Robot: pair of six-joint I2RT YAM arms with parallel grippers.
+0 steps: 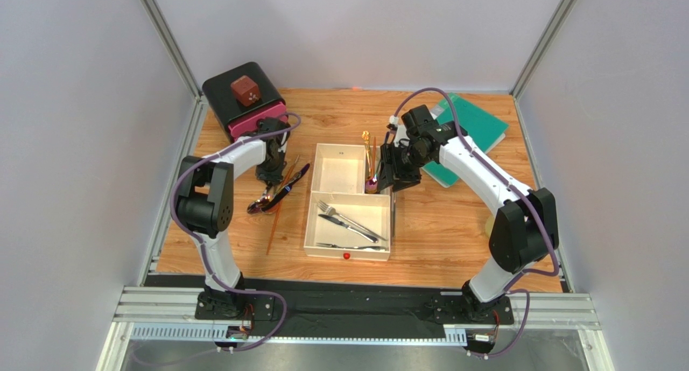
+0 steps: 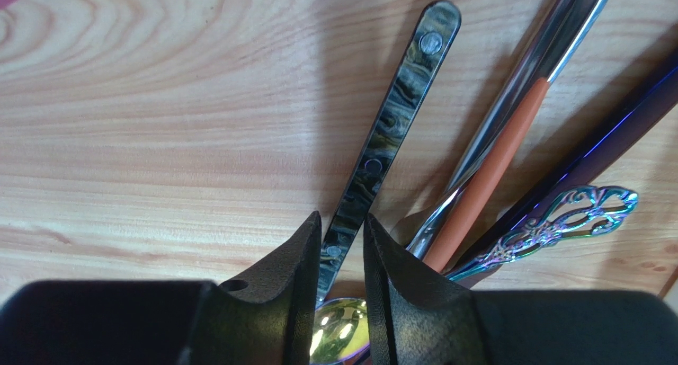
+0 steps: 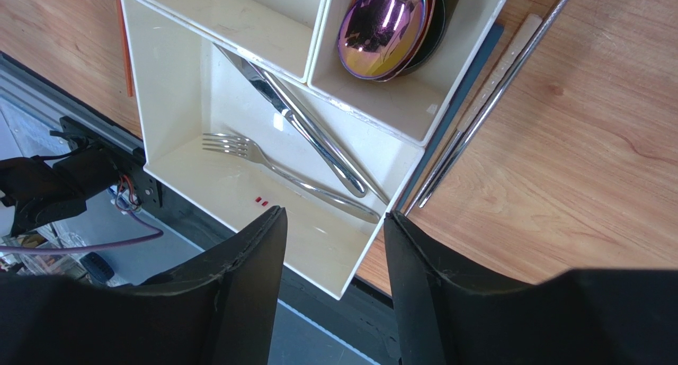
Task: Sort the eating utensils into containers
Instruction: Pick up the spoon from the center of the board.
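- Black marbled handle (image 2: 390, 134) between left fingers (image 2: 293, 274); pinch unclear, thin grip may slip.
- Orange stick (image 2: 493, 162) just right could snag.
- Right fingers (image 3: 251, 274) spread, empty.

No words, brands or numbers can be read anywhere; the only signs are a red dot (image 1: 346, 256) on the cream tray (image 1: 368, 255) rim at its 6 o'clock edge; two tiny red marks (image 3: 260, 200) on the large compartment (image 3: 191, 103) inner front wall
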